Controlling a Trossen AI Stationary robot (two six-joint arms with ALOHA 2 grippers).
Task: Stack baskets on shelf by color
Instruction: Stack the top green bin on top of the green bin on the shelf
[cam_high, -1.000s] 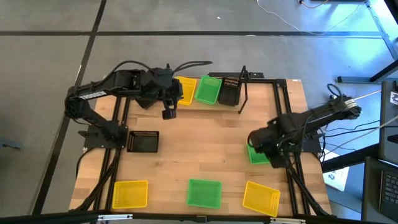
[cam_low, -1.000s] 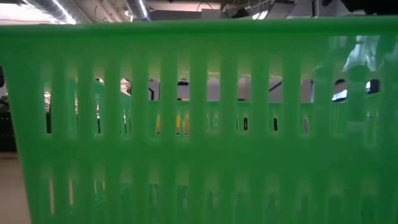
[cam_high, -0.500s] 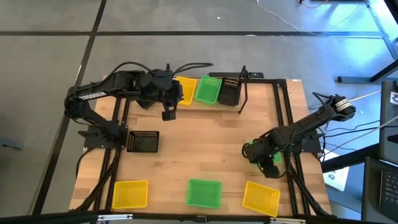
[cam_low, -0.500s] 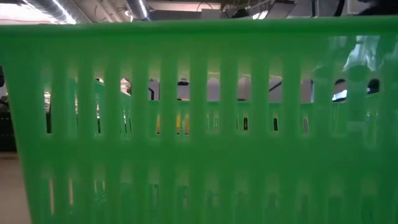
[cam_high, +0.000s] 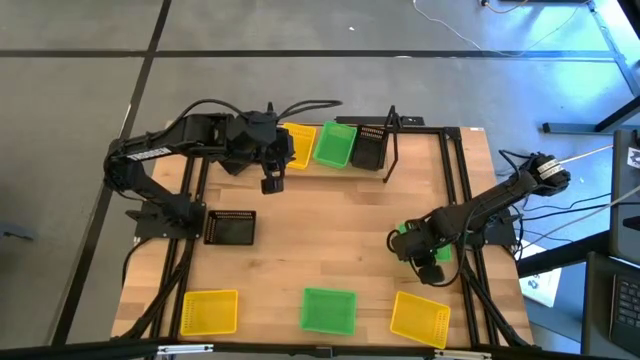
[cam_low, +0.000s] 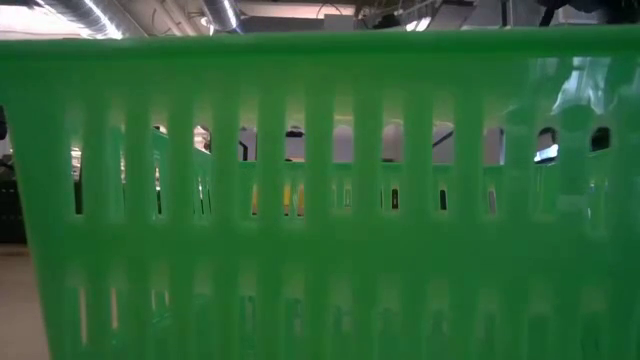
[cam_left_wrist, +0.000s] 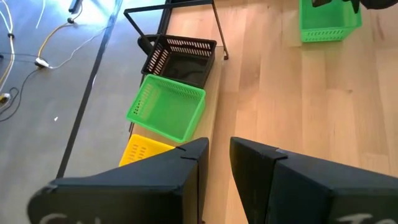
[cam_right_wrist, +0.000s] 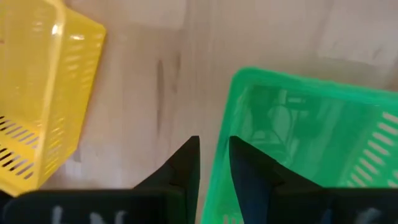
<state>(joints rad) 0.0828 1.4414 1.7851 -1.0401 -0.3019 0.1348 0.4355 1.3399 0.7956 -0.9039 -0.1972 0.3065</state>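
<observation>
From above: three baskets, yellow, green and black, already on the shelf (cam_high: 400, 125); right gripper (cam_high: 408, 243), far from the shelf, down at a green basket (cam_high: 436, 254) by the table's (cam_high: 330, 240) right edge. Likely mid-pickup; next, closing on the rim and carrying it to the shelf's green basket (cam_high: 335, 144).

Low view: blocked by a green basket wall.

Left wrist: left gripper (cam_left_wrist: 214, 152) slightly parted, empty, beside the shelf.

Right wrist: fingers straddling the green rim, narrow gap, not yet clamped.

No legible writing.

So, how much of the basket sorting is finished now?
Done: one yellow, one green and one black basket on the shelf. In hand: right gripper straddles a green basket's wall. Left: the other five baskets on the table.
</observation>
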